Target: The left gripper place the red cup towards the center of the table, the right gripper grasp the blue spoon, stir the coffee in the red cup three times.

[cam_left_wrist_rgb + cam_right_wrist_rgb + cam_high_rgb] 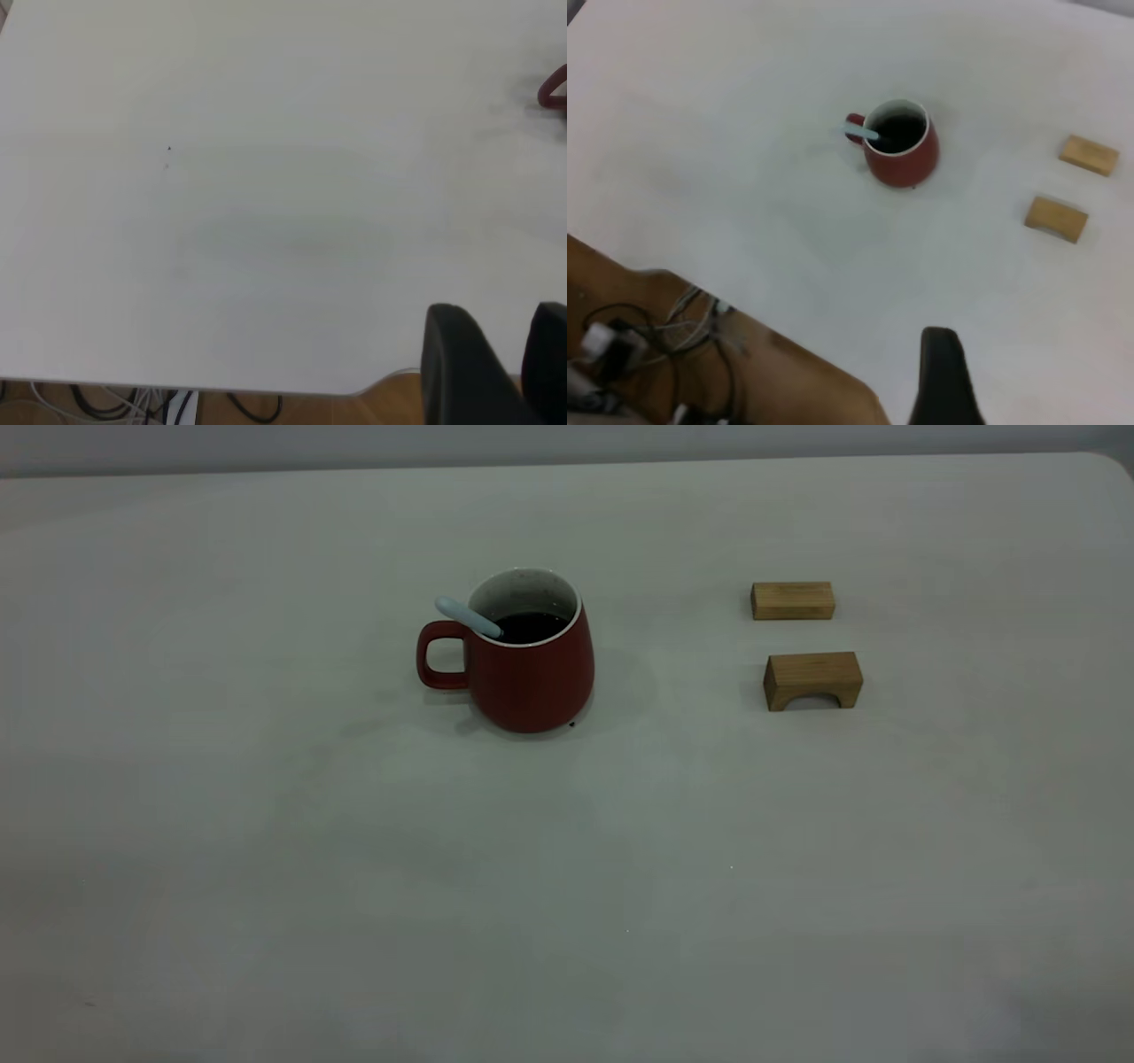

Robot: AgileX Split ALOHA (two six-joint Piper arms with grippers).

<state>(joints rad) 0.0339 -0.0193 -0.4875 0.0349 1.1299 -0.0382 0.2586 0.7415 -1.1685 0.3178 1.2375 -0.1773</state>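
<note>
- Your dark red, wide-based mug (530,669) stands upright near the middle of the off-white counter (266,868), its loop handle towards the left arm's side, dark coffee (530,626) inside.
- The slim pale-blue-handled spoon (468,617) leans on the white rim above the handle, bowl sunk in the liquid.
- Your left gripper (500,354), well apart from the mug, shows two black fingers parted with nothing between them; of your right gripper only one black finger (943,372) shows, but it is open.
- Risk, as a judgement: nudge the mug or the jutting handle and the spoon may lever out, or coffee may slop.
- Count: one mug, one spoon, two tan wooden blocks, one plain (792,600), one arched (813,680).
</note>
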